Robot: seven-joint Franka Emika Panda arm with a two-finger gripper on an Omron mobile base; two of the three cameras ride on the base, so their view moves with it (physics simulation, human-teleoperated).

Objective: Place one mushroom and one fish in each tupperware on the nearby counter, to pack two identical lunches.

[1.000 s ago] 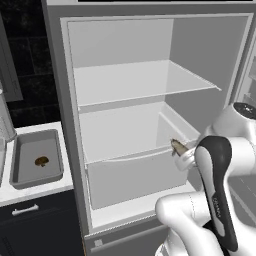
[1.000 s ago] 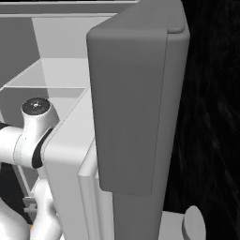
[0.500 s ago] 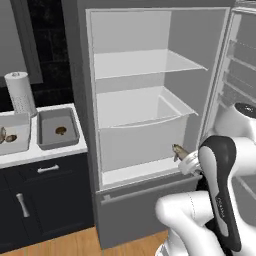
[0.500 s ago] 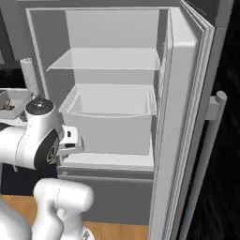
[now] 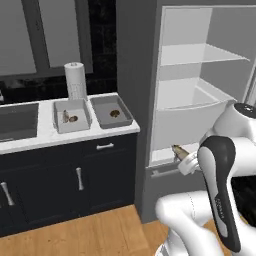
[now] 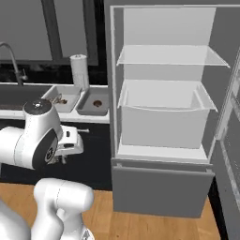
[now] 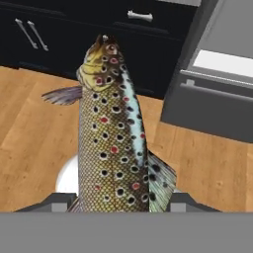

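My gripper [image 7: 123, 202] is shut on a spotted olive-brown fish [image 7: 111, 133], which sticks out ahead of the fingers over the wooden floor. From the left base, the fish [image 5: 178, 149] shows at the hand in front of the open fridge. On the white counter [image 5: 30, 141] stand two grey tupperwares. The left tupperware [image 5: 71, 116] holds a small fish [image 5: 65, 116] and a mushroom [image 5: 74, 119]. The right tupperware [image 5: 111, 111] holds one brown mushroom [image 5: 115, 113]. Both tubs [image 6: 62, 98] [image 6: 95, 102] lie left of and beyond the hand [image 6: 70, 140].
The open fridge [image 5: 200, 100] with white shelves and a drawer stands right of the counter, its door [image 6: 232, 140] swung out at far right. A paper towel roll [image 5: 75, 80] stands behind the tupperwares. A dark sink [image 5: 17, 120] lies further left. Dark cabinets [image 5: 75, 180] sit below.
The whole picture has shifted: the base has backed away from the fridge and turned left, bringing the counter and tupperwares into view. The fish stays in my gripper.
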